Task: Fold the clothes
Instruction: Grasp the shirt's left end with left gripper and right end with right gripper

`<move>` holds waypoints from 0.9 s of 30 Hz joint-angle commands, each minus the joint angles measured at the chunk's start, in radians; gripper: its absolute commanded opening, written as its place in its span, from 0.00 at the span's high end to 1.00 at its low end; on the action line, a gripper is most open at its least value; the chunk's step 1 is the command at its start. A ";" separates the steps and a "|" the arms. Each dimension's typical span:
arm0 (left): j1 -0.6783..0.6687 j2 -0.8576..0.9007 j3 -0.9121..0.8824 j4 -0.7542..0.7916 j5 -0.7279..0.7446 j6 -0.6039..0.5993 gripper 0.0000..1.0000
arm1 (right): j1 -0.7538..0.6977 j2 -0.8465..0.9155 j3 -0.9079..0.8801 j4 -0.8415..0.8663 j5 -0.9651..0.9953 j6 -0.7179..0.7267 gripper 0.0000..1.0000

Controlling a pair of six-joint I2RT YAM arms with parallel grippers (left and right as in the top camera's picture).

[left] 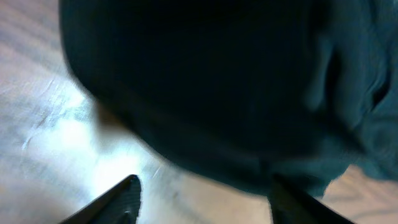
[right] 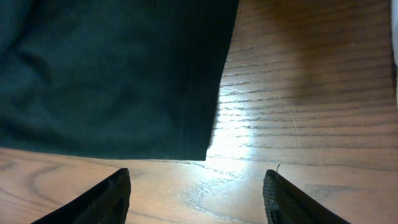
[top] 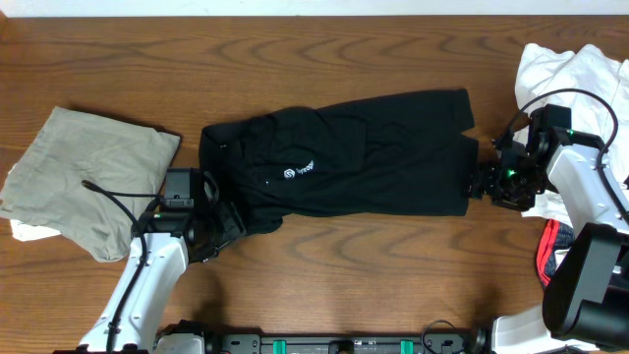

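A black short-sleeved fabric shirt (top: 364, 157) lies spread lengthwise across the middle of the brown wooden surface (top: 344, 285). Its small white logo (top: 295, 172) faces up left of centre, and one sleeve reaches toward the upper right. The left end effector (top: 224, 224) sits at the shirt's rumpled lower-left corner. In the blurred left wrist view its two fingers (left: 124, 199) stand well apart with pale wood between them, and the dark cloth is bunched just above the tips with nothing pinched. The right end effector (top: 479, 185) is at the shirt's right edge. In the right wrist view its fingers (right: 112, 196) are spread wide over bare wood, and the shirt's hemmed corner lies just above the gap, not gripped. A flat khaki fabric garment (top: 88, 177) lies at the left of the frame, apart from the shirt, and a crumpled white fabric garment (top: 580, 74) lies at the upper right.
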 commanded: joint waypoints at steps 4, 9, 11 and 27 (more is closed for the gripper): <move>-0.003 0.005 -0.030 0.096 -0.002 0.003 0.27 | 0.011 0.004 -0.001 -0.002 0.014 -0.014 0.34; -0.003 0.026 -0.030 0.148 -0.002 0.002 0.32 | 0.011 0.004 -0.001 -0.002 0.014 -0.014 0.34; -0.003 0.034 -0.030 0.154 -0.002 0.002 0.87 | 0.011 0.004 -0.001 -0.002 0.014 -0.014 0.34; -0.003 -0.036 -0.018 0.114 0.066 0.007 0.94 | 0.011 0.005 -0.001 -0.008 0.037 -0.014 0.28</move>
